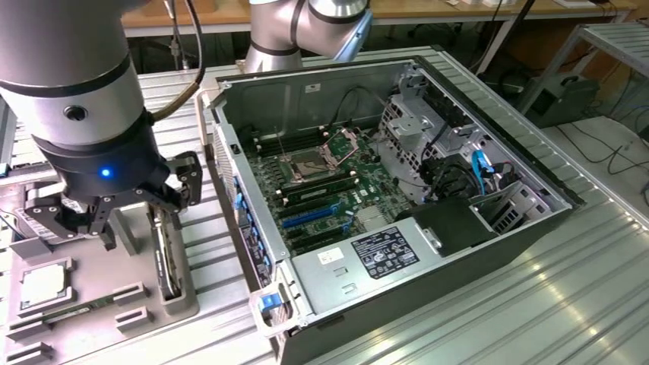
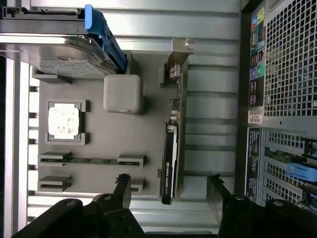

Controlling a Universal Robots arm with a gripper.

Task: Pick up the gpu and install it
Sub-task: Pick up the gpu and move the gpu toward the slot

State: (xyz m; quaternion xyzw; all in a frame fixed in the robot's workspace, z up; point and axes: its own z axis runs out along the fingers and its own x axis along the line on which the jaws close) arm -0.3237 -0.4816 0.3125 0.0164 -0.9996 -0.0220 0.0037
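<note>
Hovering hand (image 2: 168,178) spread, gpu (image 2: 171,158) edge-on — face hidden

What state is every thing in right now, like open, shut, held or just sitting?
gpu, standing on edge in the grey tray, not held.
gripper, open, a finger each side of the gpu, not touching.
computer case, side open.
hard drive, resting on the tray.
memory stick, lying in its tray slot.
</note>
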